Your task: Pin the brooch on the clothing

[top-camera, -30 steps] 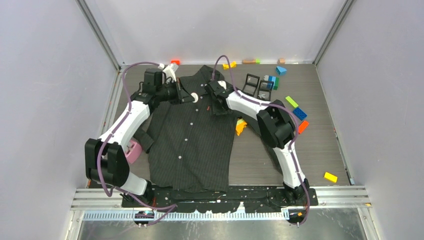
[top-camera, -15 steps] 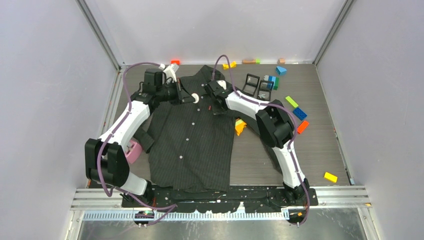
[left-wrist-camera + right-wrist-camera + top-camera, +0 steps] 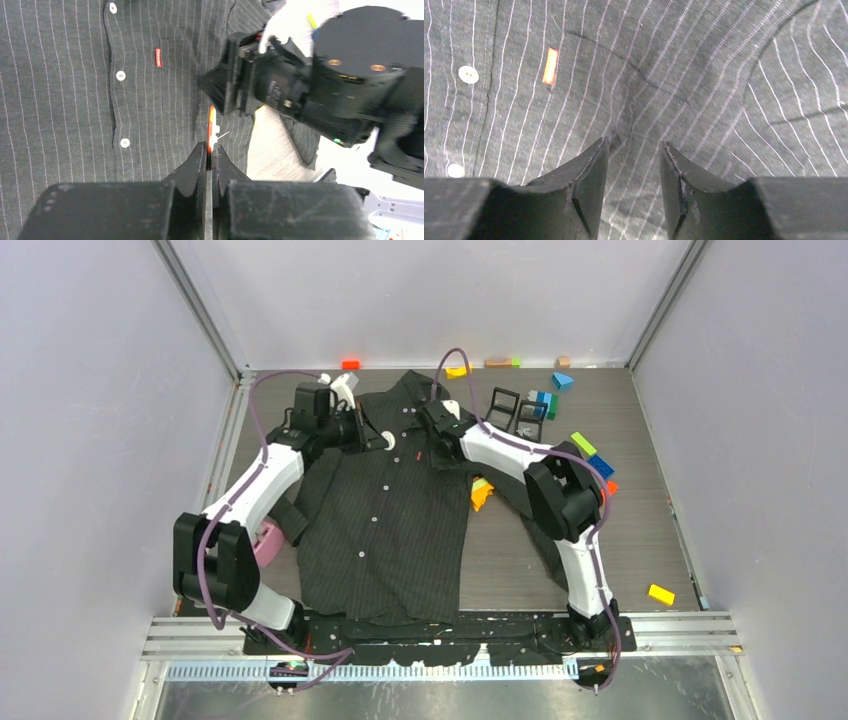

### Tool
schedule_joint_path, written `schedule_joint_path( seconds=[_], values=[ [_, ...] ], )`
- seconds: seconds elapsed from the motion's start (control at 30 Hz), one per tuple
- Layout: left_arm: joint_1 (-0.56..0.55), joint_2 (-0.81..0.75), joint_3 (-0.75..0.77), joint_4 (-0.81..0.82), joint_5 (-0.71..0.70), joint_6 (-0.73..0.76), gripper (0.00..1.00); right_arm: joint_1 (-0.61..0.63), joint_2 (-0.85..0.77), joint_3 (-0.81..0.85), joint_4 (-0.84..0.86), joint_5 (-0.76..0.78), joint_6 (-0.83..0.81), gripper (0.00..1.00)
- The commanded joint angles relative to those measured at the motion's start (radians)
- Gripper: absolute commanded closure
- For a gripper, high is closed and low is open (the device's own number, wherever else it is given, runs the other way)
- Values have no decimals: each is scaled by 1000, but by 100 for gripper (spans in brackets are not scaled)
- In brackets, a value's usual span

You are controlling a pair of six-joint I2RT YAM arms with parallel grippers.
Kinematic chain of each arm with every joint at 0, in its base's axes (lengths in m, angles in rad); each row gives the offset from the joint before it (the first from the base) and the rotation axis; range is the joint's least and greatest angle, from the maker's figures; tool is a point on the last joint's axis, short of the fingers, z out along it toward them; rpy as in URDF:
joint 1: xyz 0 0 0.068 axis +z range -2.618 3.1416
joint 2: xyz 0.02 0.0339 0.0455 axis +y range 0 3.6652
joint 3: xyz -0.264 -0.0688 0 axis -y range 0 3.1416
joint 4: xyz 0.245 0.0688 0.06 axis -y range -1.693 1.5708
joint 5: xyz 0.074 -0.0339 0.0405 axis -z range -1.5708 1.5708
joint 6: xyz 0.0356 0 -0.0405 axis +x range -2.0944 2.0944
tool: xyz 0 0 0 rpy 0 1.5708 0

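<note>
The clothing (image 3: 385, 510), a dark pinstriped button-up shirt, lies flat on the table with its collar at the far end. My left gripper (image 3: 209, 152) is shut on the brooch (image 3: 212, 131), seen edge-on as a thin orange and white disc with a pin sticking out; from above the brooch (image 3: 388, 441) is a small white round thing over the chest. My right gripper (image 3: 634, 150) stands open, tips down on the chest fabric just right of the red tag (image 3: 550, 65), with a small pucker at its left fingertip. The two grippers face each other closely.
Toy bricks lie scattered right of the shirt and along the back wall, with an orange and yellow one (image 3: 482, 493) at the shirt's right edge. Two black frames (image 3: 505, 405) stand beyond the right arm. A pink object (image 3: 266, 540) sits by the left arm.
The right gripper's jaws closed on the fabric and have come apart again, and its wrist shifted slightly right. The left gripper with the brooch has kept its place over the chest.
</note>
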Motion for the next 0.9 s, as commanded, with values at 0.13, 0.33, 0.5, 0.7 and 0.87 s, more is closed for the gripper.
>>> schedule_joint_path(
  seconds=[0.13,0.33,0.5,0.7,0.87],
  values=[
    [-108,15,-122,257,-195,-49,100,-2,-237,-129,18,69,37,44],
    [-215,92,-88,236,-330,96,100,-2,-419,-274,37,151,51,40],
    [-314,151,-48,238,-428,201,100,-2,-571,-416,78,200,75,40],
    [-388,231,33,211,-587,331,100,-2,-791,-557,114,272,82,39],
    [-441,300,89,169,-699,441,100,-3,-927,-641,115,299,81,38]
  ],
)
